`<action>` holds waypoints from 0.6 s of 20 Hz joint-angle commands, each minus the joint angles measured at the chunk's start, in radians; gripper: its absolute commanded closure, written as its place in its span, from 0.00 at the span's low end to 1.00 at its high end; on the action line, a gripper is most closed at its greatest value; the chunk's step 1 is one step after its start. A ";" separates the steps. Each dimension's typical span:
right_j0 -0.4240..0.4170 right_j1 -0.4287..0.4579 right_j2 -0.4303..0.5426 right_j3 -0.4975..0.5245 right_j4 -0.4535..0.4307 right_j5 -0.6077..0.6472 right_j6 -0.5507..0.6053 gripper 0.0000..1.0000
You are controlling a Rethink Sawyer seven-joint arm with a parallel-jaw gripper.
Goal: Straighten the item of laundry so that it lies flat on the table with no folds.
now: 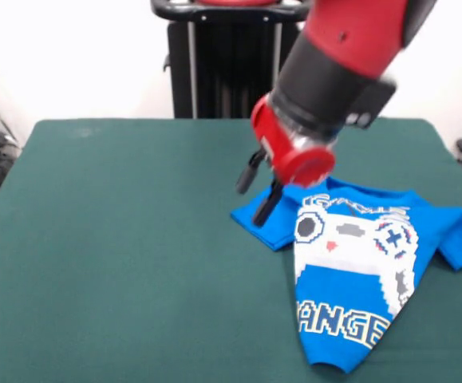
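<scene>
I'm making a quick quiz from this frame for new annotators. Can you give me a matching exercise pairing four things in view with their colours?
Things:
1. T-shirt
2. table
3. hand
4. controller print

Colours:
A. black fingers
B. white and grey
C. bright blue
D. dark green

Pairs: 1-C, 2-D, 3-A, 4-B

Green table (pixel 119 255) bare across picture-left and centre, open passage there. Crumpled blue T-shirt (pixel 358 263) takes the picture-right near part. Red-black arm (pixel 334 72) slants down from above, gripper (pixel 258 191) at shirt's left sleeve edge, blocking approach there.
</scene>
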State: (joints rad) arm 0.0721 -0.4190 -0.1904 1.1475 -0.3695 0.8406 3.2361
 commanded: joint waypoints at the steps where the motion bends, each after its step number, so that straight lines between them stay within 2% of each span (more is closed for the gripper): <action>1: -0.025 0.121 0.032 -0.027 0.009 -0.078 0.083 0.00; 2: -0.038 0.120 0.048 -0.023 0.022 -0.071 0.049 0.00; 3: -0.077 0.100 0.100 0.011 0.061 -0.044 -0.034 0.00; 8: -0.175 -0.008 0.217 0.144 0.167 0.071 -0.202 0.00; 12: -0.206 -0.086 0.233 0.160 0.180 0.208 -0.282 0.00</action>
State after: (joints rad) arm -0.1108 -0.3967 -0.0961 1.1952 -0.2556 0.8701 3.2353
